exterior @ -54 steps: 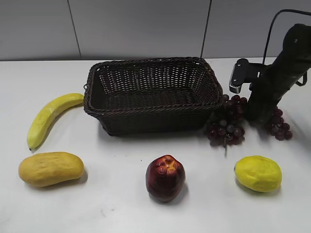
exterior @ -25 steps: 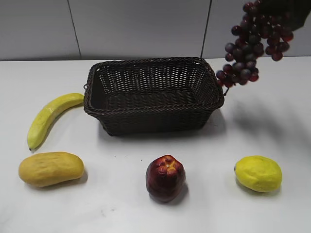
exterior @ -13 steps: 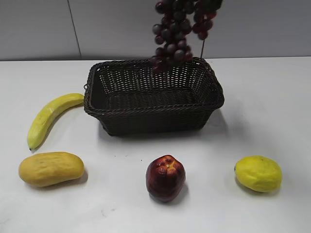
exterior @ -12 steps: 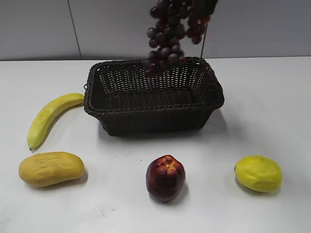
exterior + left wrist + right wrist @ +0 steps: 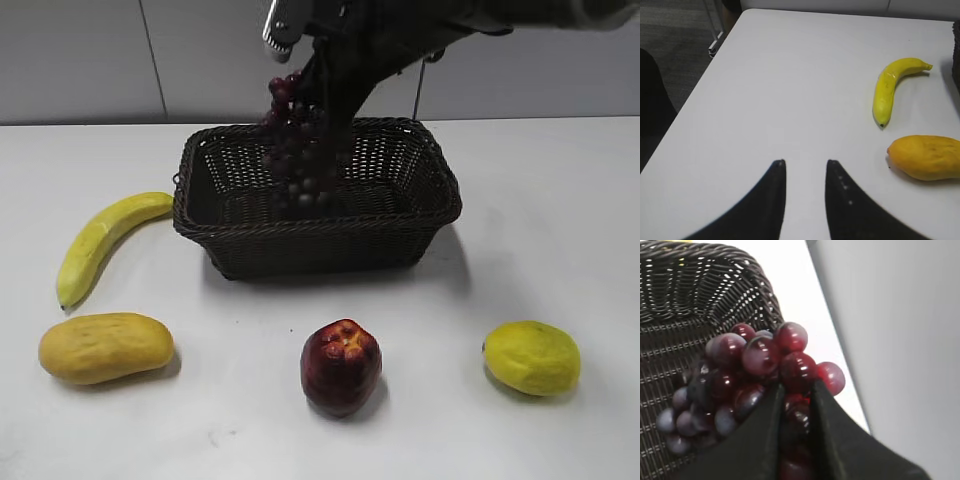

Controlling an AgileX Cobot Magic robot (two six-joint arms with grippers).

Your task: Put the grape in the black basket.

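Long bunch of dark purple-red grapes (image 5: 298,150) hangs vertical, tip down inside dark woven wicker basket (image 5: 316,235); right gripper (image 5: 796,395) clamped on its top. Left gripper (image 5: 804,169) parted, empty, over white tabletop (image 5: 765,90).

I've got the right arm reaching in from top right w/ the right gripper (image 5: 318,95) over the black basket (image 5: 315,240); can't make out the fingers, they're dark against the arm. The grape (image 5: 297,150) hangs below it, lower berries dipping inside the basket, above its floor. On the table (image 5: 560,230): banana (image 5: 100,243) left of basket, mango (image 5: 104,347) front left, dark red fruit (image 5: 341,366) front centre, yellow fruit (image 5: 531,357) front right, all well apart.
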